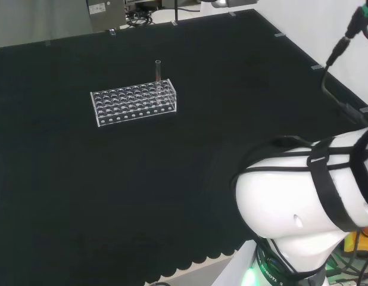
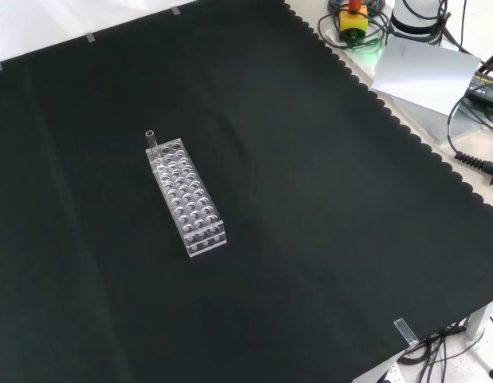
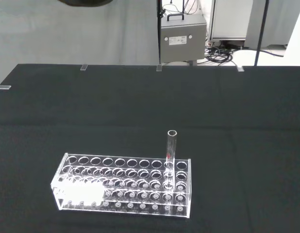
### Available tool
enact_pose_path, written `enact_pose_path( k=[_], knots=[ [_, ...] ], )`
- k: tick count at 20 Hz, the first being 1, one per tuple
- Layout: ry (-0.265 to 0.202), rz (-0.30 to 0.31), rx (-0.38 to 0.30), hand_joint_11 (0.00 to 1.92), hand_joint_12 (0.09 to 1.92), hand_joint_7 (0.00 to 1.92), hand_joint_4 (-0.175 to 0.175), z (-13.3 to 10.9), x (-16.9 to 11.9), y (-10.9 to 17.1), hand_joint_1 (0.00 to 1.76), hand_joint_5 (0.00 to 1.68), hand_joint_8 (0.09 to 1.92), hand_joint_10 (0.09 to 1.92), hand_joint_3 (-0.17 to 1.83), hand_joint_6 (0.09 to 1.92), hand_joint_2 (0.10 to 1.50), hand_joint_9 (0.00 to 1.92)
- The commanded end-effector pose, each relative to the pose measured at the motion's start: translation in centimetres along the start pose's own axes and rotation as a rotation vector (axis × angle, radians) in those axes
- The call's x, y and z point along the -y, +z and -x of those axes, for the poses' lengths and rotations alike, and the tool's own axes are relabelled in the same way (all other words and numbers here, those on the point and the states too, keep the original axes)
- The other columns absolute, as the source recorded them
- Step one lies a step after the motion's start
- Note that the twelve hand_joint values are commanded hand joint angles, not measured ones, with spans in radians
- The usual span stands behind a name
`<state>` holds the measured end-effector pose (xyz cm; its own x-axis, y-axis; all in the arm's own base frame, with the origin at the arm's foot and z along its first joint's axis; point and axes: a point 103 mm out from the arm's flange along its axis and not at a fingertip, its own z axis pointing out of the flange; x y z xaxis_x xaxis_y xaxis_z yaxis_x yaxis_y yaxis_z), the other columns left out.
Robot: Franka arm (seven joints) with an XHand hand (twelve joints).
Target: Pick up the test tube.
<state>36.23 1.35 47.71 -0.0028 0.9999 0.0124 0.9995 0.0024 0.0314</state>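
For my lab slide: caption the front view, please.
A single test tube stands upright at the far end of a clear rack on black cloth.

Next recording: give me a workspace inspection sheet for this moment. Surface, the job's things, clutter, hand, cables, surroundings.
Surface: black cloth over the bench, scalloped along one edge, held by clips at the edges.
Job's things: one clear test tube stands upright in a hole near one end of a clear rack; the rack's other holes look empty. In the front view the tube is at the rack's far end.
Clutter: nothing seen on the cloth apart from the rack.
Hand: not seen; a dark blurred shape sits at the wrist view's edge, fingers cannot be judged.
Cables: black cables beside the arm's white link; more beyond the cloth's edge.
Surroundings: grey box behind the bench.
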Motion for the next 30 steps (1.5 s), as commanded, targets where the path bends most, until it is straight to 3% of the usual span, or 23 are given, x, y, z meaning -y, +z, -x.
enact_pose_path(
  k=[1, 6, 14, 21, 30],
  knots=[
    [-0.021, -0.034, -0.001, 0.04, 1.58, 0.14, -0.125, -0.5, -5.7, 1.7, 0.76, 0.27, 0.89, 0.95, 0.38, 0.09, 0.83, 0.14],
    [-0.005, -0.101, 0.001, 0.04, 1.58, 0.14, -0.125, 0.3, -8.2, 3.5, 0.71, 0.28, 0.89, 0.94, 0.43, 0.09, 0.82, 0.15],
    [0.02, -0.219, -0.008, 0.02, 1.58, 0.21, -0.123, 1.7, -12.7, 8.6, 0.64, 0.33, 0.9, 0.94, 0.46, 0.09, 0.81, 0.16],
    [0.037, -0.338, -0.013, 0.05, 1.58, 0.4, -0.143, 2.1, -15.5, 13.8, 0.64, 0.46, 0.87, 0.9, 0.5, 0.1, 0.79, 0.34],
    [0.046, -0.42, 0.007, 0.08, 1.56, 0.49, -0.153, 1.7, -18.2, 19.3, 0.67, 0.5, 0.88, 0.88, 0.5, 0.14, 0.79, 0.41]
  ],
)
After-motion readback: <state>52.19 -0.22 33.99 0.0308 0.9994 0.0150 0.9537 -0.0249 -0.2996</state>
